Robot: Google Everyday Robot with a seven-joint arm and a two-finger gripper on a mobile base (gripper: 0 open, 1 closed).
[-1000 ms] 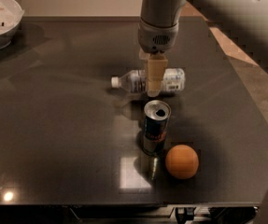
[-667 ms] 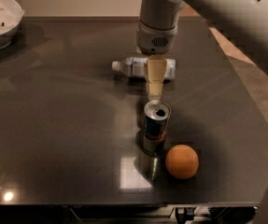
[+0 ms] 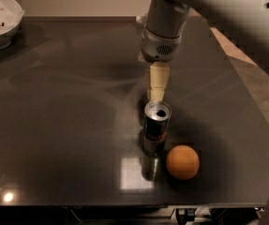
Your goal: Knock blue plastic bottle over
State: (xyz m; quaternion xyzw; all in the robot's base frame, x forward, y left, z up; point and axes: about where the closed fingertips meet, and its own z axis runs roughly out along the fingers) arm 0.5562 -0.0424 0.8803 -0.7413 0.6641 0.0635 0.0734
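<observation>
The blue plastic bottle is hidden in the camera view. Only a small pale bit [image 3: 139, 19] shows at the table's far edge, left of the wrist, and I cannot tell whether it is the bottle. My gripper [image 3: 156, 96] points straight down over the dark table [image 3: 68, 116], just behind the silver drink can [image 3: 156, 128]. Its cream fingers [image 3: 158, 76] are open and hold nothing. The can stands upright with its open top showing.
An orange [image 3: 183, 162] lies right of the can near the front edge. A white bowl [image 3: 0, 25] with some food stands at the far left corner. The big pale arm [image 3: 227, 8] reaches in from the upper right.
The bottle, lying on its side under the gripper, has rolled away toward the far edge and out of sight behind the wrist. The gripper, can and orange have barely moved.
</observation>
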